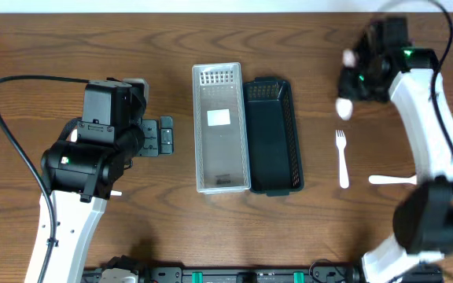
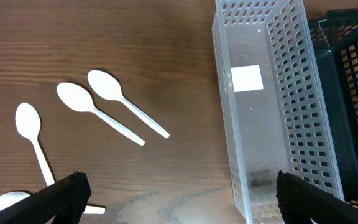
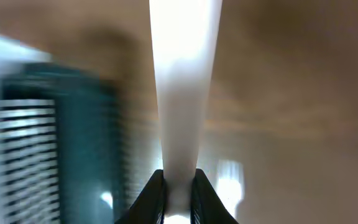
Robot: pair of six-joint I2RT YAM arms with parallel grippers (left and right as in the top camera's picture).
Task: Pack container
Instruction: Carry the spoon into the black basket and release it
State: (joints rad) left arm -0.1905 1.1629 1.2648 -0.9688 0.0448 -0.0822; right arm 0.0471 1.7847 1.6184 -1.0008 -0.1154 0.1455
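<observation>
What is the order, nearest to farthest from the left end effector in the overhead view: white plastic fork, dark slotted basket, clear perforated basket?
1. Clear perforated basket, just right of the left end effector.
2. Dark slotted basket, beside it, farther right.
3. White plastic fork, farthest right.

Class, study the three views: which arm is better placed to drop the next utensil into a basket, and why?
Right. The right gripper is shut on a white utensil, on the dark basket's side of the table. The left gripper is open and empty above the spoons, with nothing picked up yet.
</observation>
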